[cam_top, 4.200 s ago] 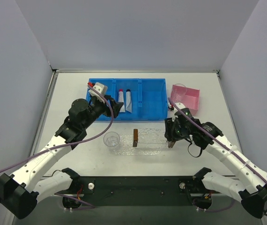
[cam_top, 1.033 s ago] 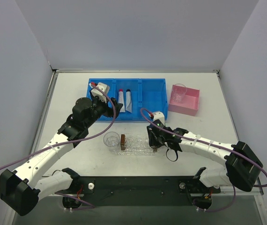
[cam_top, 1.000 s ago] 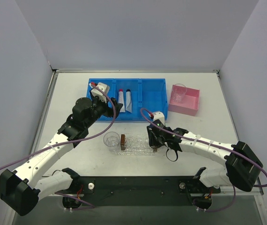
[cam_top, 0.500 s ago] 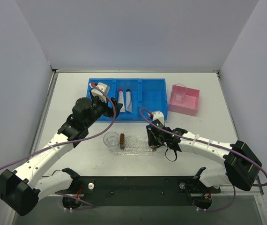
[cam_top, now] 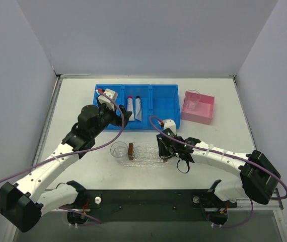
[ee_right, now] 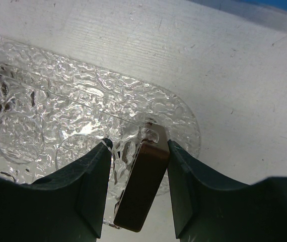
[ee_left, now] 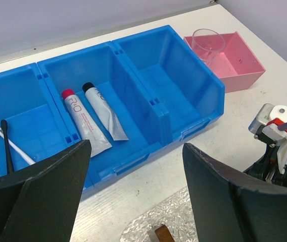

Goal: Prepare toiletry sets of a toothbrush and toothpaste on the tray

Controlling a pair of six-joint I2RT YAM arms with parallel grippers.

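I've dragged the tray (ee_right: 83, 101) left, just beside the clear cup (cam_top: 119, 149), with my right gripper (ee_right: 139, 194) clamped on its brown end block (ee_right: 144, 176). My left gripper (ee_left: 136, 166) gapes wide above the blue bin (ee_left: 184, 85), and nothing is loaded yet.

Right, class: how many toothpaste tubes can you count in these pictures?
2. The red-capped tube and the black-capped tube lie side by side in the blue bin's middle compartment; none seems hidden.
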